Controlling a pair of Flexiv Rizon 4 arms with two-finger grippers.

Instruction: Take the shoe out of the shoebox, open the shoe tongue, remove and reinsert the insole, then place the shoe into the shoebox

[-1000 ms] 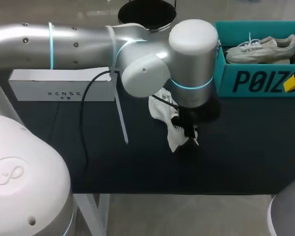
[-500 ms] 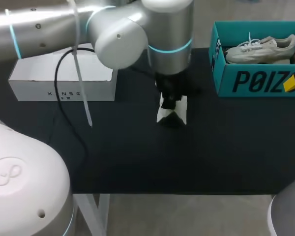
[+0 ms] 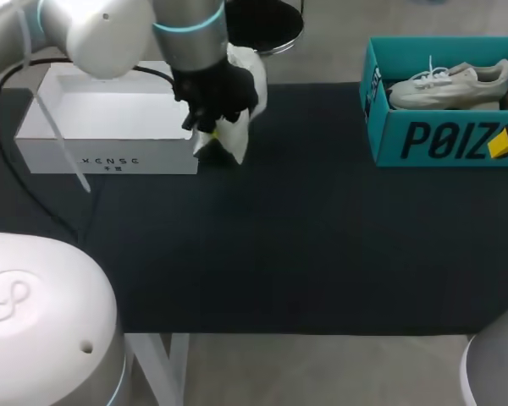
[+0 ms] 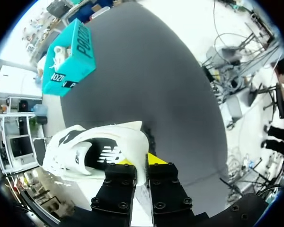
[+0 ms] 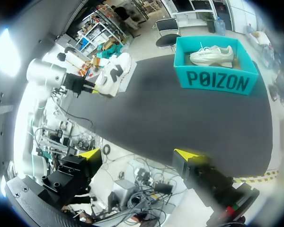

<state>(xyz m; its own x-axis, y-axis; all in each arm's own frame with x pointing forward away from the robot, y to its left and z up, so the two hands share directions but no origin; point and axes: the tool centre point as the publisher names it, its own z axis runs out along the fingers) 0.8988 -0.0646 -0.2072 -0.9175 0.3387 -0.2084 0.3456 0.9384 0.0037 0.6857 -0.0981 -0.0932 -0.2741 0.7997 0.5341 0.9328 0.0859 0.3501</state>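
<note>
A white shoe [image 3: 238, 127] with black side markings hangs at the right end of the open white shoebox [image 3: 107, 159], and my left gripper [image 3: 208, 128] is shut on it. In the left wrist view the two yellow-tipped fingers [image 4: 156, 158] pinch the rim of the shoe [image 4: 92, 146] at one end, and the left gripper [image 4: 141, 163] holds it above the box's edge. The right wrist view shows my right gripper [image 5: 138, 153] open and empty, far off from the shoe [image 5: 111, 71], off the table's near edge.
A teal box [image 3: 432, 139] with a pale sneaker [image 3: 450, 85] in it stands at the table's back right; it also shows in the right wrist view as the teal box [image 5: 213, 78]. The dark tabletop [image 3: 305, 245] lies bare between the two boxes.
My left arm has carried the white shoe from the table's middle leftward and back, to the right end of the white shoebox. The right gripper has stayed open.
</note>
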